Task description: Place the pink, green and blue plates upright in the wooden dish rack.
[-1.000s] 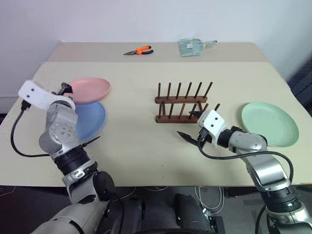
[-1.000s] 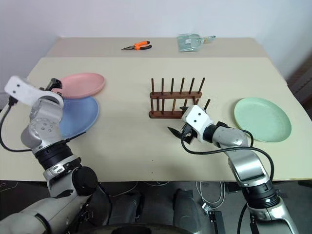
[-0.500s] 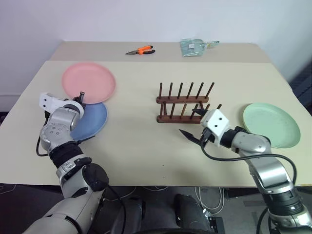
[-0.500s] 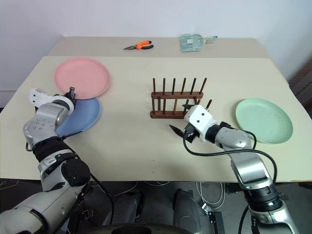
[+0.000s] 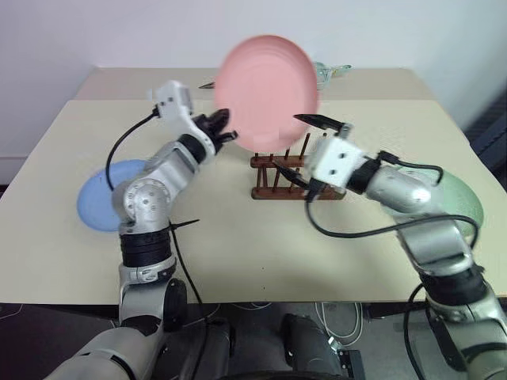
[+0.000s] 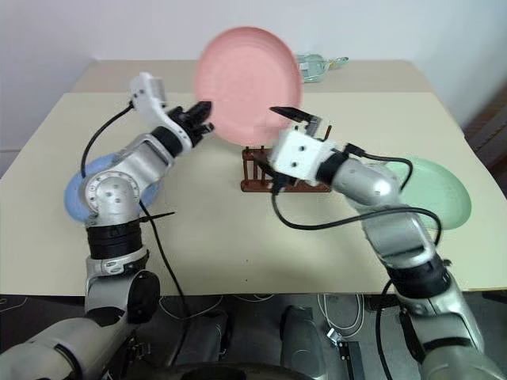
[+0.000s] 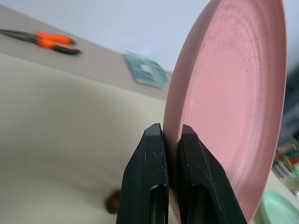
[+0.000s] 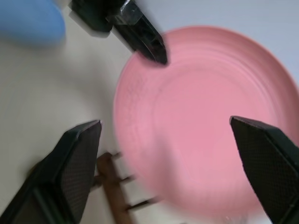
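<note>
Lifted off the table at frame left, the pink plate (image 5: 267, 91) now stands upright at upper centre above the wooden dish rack (image 5: 295, 171), its rim pinched by the left gripper (image 7: 169, 140). Right gripper (image 8: 168, 149) gapes wide, empty. Light, stiff, probably slick: grip the rim.

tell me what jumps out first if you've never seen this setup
The pink plate stands out: held up on edge in mid-air above the wooden dish rack, its rim pinched by the left gripper. The right gripper is wide open beside it, near the rack. The blue plate lies flat at the table's left, the green plate at its right.
</note>
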Controlling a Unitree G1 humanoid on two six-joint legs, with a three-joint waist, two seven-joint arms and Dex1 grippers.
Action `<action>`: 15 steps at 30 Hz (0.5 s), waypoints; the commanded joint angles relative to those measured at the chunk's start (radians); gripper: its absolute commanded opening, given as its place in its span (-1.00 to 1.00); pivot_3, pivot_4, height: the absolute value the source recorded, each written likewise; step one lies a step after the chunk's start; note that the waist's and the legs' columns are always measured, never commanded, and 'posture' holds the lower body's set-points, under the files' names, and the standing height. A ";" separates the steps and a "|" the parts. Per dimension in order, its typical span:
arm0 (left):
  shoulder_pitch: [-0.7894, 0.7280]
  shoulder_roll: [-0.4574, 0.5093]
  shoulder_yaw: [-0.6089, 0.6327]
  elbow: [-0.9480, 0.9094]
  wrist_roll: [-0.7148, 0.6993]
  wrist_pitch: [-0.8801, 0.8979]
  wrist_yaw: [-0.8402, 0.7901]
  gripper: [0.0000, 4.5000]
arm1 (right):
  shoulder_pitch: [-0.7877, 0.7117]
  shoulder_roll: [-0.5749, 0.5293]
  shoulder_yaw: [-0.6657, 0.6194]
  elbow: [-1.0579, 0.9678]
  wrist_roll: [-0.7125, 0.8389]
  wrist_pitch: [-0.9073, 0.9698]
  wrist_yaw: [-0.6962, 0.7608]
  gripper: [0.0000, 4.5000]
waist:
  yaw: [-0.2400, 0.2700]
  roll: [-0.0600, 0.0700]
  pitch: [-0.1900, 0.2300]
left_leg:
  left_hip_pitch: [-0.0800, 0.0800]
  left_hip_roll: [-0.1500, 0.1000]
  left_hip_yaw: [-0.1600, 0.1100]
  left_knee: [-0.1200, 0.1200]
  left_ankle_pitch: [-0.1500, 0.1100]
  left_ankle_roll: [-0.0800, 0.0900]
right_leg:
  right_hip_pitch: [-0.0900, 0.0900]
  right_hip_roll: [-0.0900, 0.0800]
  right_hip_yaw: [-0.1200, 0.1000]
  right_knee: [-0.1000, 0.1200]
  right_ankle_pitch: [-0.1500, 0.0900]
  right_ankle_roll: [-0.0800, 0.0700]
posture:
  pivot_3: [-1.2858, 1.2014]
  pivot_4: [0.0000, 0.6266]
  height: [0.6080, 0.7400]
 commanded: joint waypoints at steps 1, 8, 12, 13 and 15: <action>-0.035 -0.021 0.007 -0.088 -0.057 0.025 0.013 -0.98 | -0.034 -0.018 0.049 0.103 -0.154 -0.118 -0.056 0.99 | 0.003 0.000 0.000 | 0.000 0.000 0.000 0.000 0.000 0.000 | 0.000 0.000 0.000 0.000 0.000 0.000 | 0.03 -0.52 1.00; -0.014 -0.049 0.052 -0.134 -0.164 0.093 0.051 -1.00 | -0.053 -0.013 0.024 0.208 -0.246 -0.194 -0.115 -0.28 | 0.001 0.000 0.000 | 0.000 0.000 0.000 0.000 0.001 -0.001 | 0.000 0.000 0.000 0.000 0.000 0.000 | 0.03 -0.52 1.00; -0.024 -0.090 0.128 -0.119 -0.235 0.044 0.088 -0.66 | -0.045 -0.024 -0.008 0.209 -0.280 -0.236 -0.154 -1.00 | 0.003 0.000 0.000 | -0.001 0.000 0.000 0.000 0.001 -0.002 | 0.000 0.000 0.000 -0.001 0.000 0.000 | 0.03 -0.52 1.00; -0.040 -0.107 0.162 -0.105 -0.258 0.010 0.109 -0.50 | -0.040 -0.026 -0.018 0.203 -0.282 -0.244 -0.161 -1.00 | 0.005 0.000 0.000 | -0.001 0.000 0.000 0.000 0.001 -0.002 | 0.000 0.000 0.000 -0.001 0.000 0.000 | 0.03 -0.52 1.00; -0.069 -0.119 0.209 -0.087 -0.287 -0.050 0.133 -0.06 | -0.029 -0.030 -0.041 0.187 -0.278 -0.253 -0.168 -1.00 | 0.010 -0.002 0.001 | -0.001 0.000 0.000 0.000 0.001 -0.002 | 0.000 0.000 0.000 -0.001 0.000 0.000 | 0.03 -0.52 1.00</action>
